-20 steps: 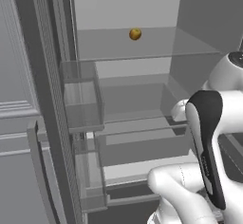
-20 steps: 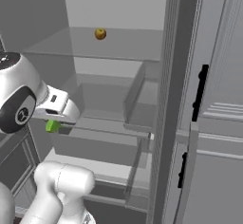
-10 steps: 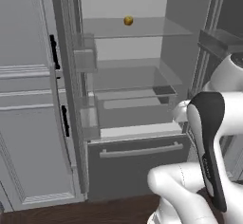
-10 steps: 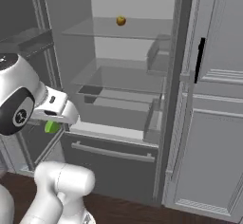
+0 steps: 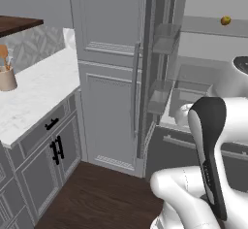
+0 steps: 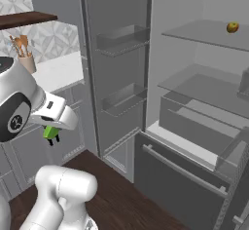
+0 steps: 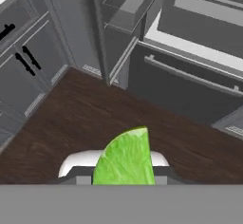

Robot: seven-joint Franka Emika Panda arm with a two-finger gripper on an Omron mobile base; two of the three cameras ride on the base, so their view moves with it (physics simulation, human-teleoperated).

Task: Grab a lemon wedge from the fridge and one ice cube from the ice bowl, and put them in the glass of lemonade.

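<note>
My gripper (image 6: 51, 137) is shut on the lemon wedge (image 6: 49, 131), a small yellow-green slice that hangs under the hand at the left, above the dark wood floor. In the hand view the lemon wedge (image 7: 126, 159) stands upright between the fingertips of the gripper (image 7: 124, 174). The fridge (image 6: 194, 102) stands open to the right, with pale shelves and a dark bottom drawer (image 7: 185, 83). Its open door (image 5: 145, 73) carries clear bins. The glass of lemonade and the ice bowl are out of view.
A round orange-brown fruit (image 6: 232, 27) lies on the top fridge shelf. A marble counter (image 5: 38, 89) with a utensil pot (image 5: 6, 76) runs along the left, over grey cabinets with black handles (image 5: 57, 149). Dark wood floor (image 7: 71, 118) lies in front.
The whole picture has shifted: the base has backed off and turned left, so the fridge now sits to the right and the counter has come in. The wedge stays in the gripper.
</note>
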